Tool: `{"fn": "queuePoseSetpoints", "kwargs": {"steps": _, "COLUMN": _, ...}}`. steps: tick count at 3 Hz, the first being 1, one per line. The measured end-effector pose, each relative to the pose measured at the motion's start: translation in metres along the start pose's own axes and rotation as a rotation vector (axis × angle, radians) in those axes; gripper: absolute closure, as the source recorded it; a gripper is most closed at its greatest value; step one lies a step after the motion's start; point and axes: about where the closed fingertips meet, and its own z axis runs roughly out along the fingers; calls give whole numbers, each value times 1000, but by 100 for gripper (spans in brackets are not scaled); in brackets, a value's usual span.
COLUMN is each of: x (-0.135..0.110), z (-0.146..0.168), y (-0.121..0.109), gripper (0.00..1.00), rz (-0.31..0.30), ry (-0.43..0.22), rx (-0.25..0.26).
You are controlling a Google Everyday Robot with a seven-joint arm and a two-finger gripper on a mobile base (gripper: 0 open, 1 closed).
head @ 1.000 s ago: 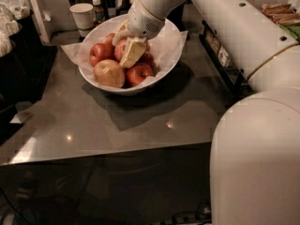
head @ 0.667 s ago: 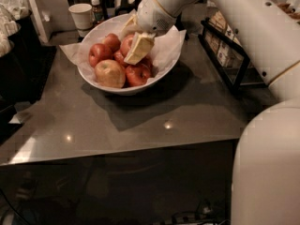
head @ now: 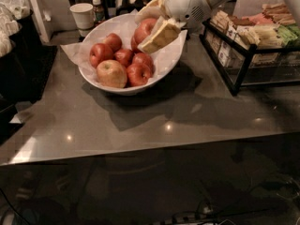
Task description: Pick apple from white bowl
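The white bowl [head: 117, 89], lined with crinkled white paper, stands on the grey table at the back centre. It holds several red apples [head: 101, 53] and one yellowish-tan apple [head: 111, 73]. My gripper [head: 143, 32] reaches in from the upper right and sits over the bowl's rear right part. It is shut on a red apple [head: 145, 28], with one cream finger [head: 160, 35] in front of the apple and the other behind it. The held apple hangs a little above the ones in the bowl.
A small white paper cup [head: 83, 15] and a small bottle [head: 96, 8] stand behind the bowl. A black wire rack [head: 234, 78] of snack packets stands at the right. A dark bin [head: 21, 60] stands at the left. The table's front edge [head: 140, 151] crosses the middle.
The gripper has risen from among the apples and now holds a red apple above the bowl's rear right. The arm has drawn back to the upper right.
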Motion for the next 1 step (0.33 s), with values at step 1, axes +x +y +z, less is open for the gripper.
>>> {"fn": "queuePoseSetpoints", "kwargs": {"steps": 1, "x": 5, "z": -7, "y": 2, "gripper": 100, "rz": 11, "ry": 1, "rx": 10}}
